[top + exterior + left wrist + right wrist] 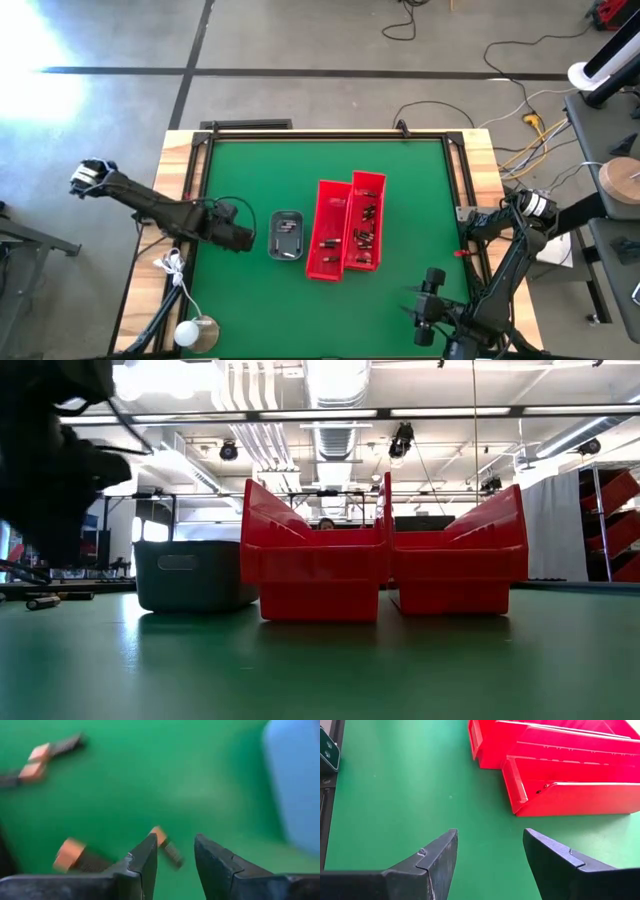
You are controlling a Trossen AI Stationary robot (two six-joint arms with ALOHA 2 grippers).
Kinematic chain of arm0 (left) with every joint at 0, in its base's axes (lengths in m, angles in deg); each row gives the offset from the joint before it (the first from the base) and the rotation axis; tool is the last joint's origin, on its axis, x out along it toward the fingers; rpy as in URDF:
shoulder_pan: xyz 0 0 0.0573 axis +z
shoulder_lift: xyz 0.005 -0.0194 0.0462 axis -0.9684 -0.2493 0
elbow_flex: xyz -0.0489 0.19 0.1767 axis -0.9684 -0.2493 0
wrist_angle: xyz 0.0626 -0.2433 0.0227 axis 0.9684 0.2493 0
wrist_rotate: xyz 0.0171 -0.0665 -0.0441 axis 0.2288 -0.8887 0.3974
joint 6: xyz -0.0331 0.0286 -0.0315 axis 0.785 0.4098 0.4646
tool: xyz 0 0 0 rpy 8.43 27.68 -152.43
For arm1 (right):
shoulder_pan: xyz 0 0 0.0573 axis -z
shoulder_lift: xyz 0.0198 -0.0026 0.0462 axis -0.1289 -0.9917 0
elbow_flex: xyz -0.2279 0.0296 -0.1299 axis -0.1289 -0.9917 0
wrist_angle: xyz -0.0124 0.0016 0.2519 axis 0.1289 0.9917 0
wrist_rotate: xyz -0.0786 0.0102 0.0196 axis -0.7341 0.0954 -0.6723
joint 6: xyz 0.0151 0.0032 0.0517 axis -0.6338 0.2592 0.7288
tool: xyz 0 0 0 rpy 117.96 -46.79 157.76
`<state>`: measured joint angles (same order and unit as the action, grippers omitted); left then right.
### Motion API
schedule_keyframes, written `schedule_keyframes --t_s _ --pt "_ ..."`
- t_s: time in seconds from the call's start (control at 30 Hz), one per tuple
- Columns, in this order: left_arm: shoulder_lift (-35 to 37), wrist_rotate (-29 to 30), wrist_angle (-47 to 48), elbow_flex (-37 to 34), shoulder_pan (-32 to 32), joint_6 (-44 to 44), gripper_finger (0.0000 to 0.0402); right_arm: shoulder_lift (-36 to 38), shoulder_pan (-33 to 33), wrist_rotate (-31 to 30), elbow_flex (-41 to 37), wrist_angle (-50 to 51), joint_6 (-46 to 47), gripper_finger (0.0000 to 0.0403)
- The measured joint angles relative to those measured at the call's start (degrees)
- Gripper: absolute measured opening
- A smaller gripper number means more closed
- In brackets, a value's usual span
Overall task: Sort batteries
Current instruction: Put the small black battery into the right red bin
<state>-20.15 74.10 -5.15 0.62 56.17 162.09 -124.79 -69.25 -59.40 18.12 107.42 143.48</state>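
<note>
Several batteries lie on the green mat left of the grey tray (287,236). One small battery (171,853) with an orange end lies just beyond the tips of my left gripper (175,840), which is open and points steeply down over it (243,237). A thicker battery (75,860) lies beside it, and others (55,749) lie farther off. More batteries (365,225) rest in the two red bins (330,262). My right gripper (490,837) waits open over the mat's near right part (430,300).
The grey tray (190,575) stands close to the right of my left gripper, and the two red bins (320,560) stand side by side right of the tray. A cable and a white round object (195,333) lie at the near left edge. Bare mat (395,795) lies ahead of my right gripper.
</note>
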Motion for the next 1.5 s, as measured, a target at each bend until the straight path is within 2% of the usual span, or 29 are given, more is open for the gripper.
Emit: schedule_keyframes --t_s 0.13,0.37,0.53,0.73,0.97,1.13,1.4,1.5 --pt "-0.7 -2.1 4.8 -0.1 -3.8 8.3 0.0118 0.0 0.0 0.0 -0.1 -0.2 0.1 0.0219" --pt "-2.6 -2.0 4.5 -0.1 -6.7 15.7 0.0146 0.0 0.0 0.0 -1.4 -0.1 1.9 0.0219" --pt "-6.1 -1.6 3.7 -0.5 -6.7 17.8 0.0155 0.0 -0.1 0.3 -2.6 -0.2 4.0 0.0219" --pt "-10.7 -1.5 -3.2 -0.9 -6.7 16.7 0.0155 0.0 -0.2 1.8 -4.2 -0.6 6.7 0.0219" --pt "-16.1 -1.1 -3.5 -1.3 -6.7 18.1 0.0148 0.0 -0.2 2.8 -4.8 -0.8 7.6 0.0219" --pt "-19.6 0.1 -4.0 -0.5 -6.7 15.3 0.012 0.0 -0.2 2.8 -4.8 -0.8 7.6 0.0219" --pt "-24.0 2.0 -3.6 2.5 -6.7 10.3 0.0024 0.0 -0.2 2.8 -4.8 -1.2 7.6 0.0219" --pt "-24.6 3.9 -3.6 3.5 -6.7 8.2 0.0011 0.0 -0.2 2.8 -4.7 -1.4 7.6 0.0219"
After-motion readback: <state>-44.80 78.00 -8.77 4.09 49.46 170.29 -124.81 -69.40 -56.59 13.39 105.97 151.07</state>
